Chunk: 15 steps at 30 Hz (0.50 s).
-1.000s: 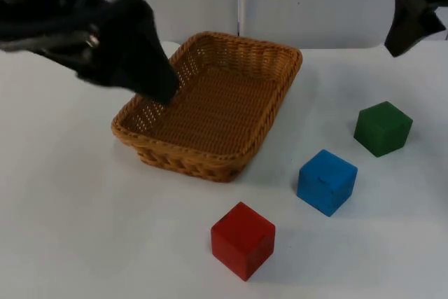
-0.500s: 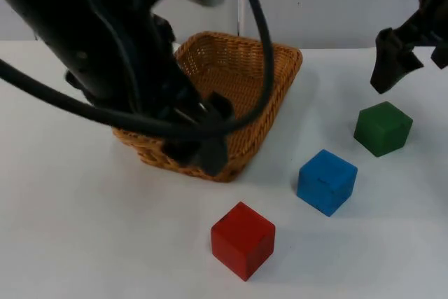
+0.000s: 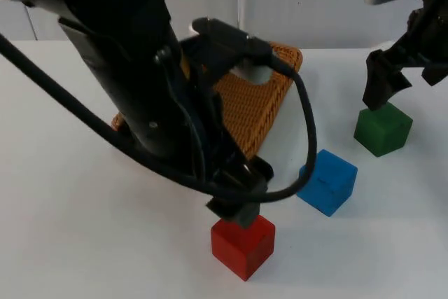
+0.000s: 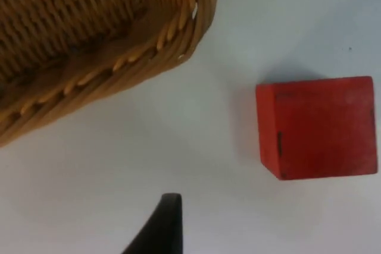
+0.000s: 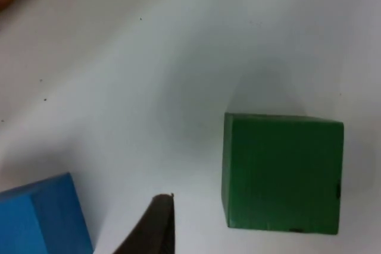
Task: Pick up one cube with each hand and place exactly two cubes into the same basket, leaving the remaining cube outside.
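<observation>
Both arms lined up over their cubes, nothing gripped yet

I've got the left gripper [image 3: 238,213] just above the red cube [image 3: 242,240] by the wicker basket [image 3: 280,82], the right gripper [image 3: 381,92] over the green cube [image 3: 382,128]; both pincers are open; the blue cube [image 3: 326,181] sits between them

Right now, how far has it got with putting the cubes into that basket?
Nothing is in the basket yet. All three cubes sit on the table. The left gripper is just above the red cube and the right gripper above the green cube. Grasping, lifting and dropping both remain; the blue cube looks set to stay out.
</observation>
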Each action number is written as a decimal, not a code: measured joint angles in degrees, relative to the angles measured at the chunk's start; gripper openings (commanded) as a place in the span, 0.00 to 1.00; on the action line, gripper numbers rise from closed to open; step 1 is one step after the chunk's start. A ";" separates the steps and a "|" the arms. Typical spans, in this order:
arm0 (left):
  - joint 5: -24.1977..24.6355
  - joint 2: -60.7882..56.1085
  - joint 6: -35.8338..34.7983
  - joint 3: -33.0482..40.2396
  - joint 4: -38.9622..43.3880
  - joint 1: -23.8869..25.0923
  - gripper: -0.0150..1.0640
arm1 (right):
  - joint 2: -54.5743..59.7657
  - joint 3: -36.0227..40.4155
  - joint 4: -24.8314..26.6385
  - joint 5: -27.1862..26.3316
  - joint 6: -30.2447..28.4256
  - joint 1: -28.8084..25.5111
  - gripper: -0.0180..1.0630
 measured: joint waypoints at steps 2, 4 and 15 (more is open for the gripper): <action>-0.55 1.00 -0.12 0.00 0.08 0.00 0.95 | 0.75 -0.07 0.00 -0.64 0.00 0.00 0.99; -1.73 1.74 -0.23 0.00 0.13 -0.13 0.95 | 1.72 -0.07 0.00 -0.90 0.00 0.00 0.99; -4.66 4.30 -0.45 0.00 0.13 -0.23 0.95 | 3.23 -0.07 0.00 -3.67 0.00 0.00 0.99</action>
